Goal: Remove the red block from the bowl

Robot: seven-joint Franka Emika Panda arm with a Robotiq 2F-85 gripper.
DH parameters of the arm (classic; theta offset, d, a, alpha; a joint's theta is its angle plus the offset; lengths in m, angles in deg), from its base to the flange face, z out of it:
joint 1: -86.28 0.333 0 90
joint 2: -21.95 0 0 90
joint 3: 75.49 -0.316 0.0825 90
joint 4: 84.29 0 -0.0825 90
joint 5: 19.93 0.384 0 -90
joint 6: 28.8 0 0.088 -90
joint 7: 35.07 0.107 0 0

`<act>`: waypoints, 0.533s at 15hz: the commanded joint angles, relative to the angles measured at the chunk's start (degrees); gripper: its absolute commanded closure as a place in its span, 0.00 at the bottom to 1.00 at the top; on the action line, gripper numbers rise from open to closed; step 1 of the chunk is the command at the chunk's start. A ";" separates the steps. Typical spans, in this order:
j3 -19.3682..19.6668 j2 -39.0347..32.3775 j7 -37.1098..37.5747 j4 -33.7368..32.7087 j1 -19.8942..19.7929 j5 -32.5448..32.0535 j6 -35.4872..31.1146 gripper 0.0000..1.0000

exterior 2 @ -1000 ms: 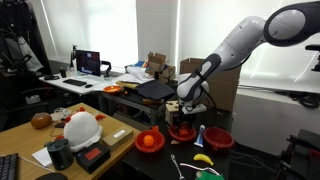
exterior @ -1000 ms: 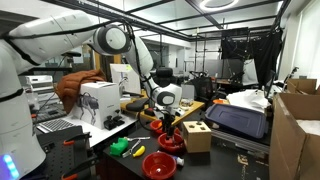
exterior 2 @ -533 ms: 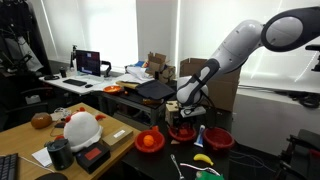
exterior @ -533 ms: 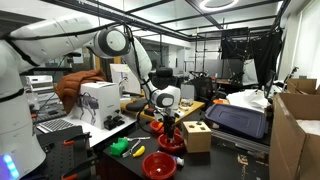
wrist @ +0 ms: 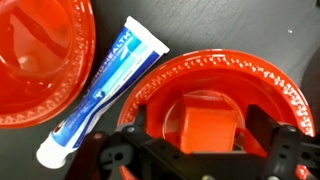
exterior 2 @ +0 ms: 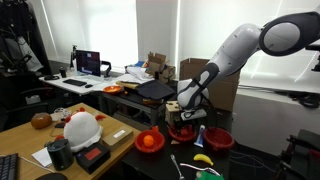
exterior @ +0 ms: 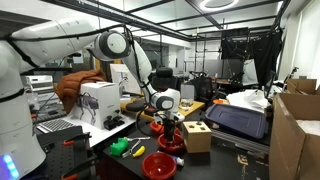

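The deep red bowl fills the lower right of the wrist view, with the small red block lying on its bottom. My gripper is lowered into the bowl, open. One black finger is left of the block and the other stands right of it, with a gap on each side. In both exterior views the gripper points straight down into the bowl near the table's edge. The block is hidden there.
A white and blue toothpaste tube lies between this bowl and a wider red bowl. A tan wooden box stands beside the bowl. An orange bowl with a lump and a yellow banana lie nearby.
The gripper has sunk a little lower into the deep red bowl. Nothing else has moved.
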 commanded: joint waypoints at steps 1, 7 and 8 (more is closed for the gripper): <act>0.15 -1.20 1.61 -1.93 0.19 0.14 0.23 0.00; -0.54 -0.79 0.85 -2.42 -0.19 0.39 0.57 0.00; -0.31 -0.94 0.83 -2.64 0.09 0.07 0.12 0.00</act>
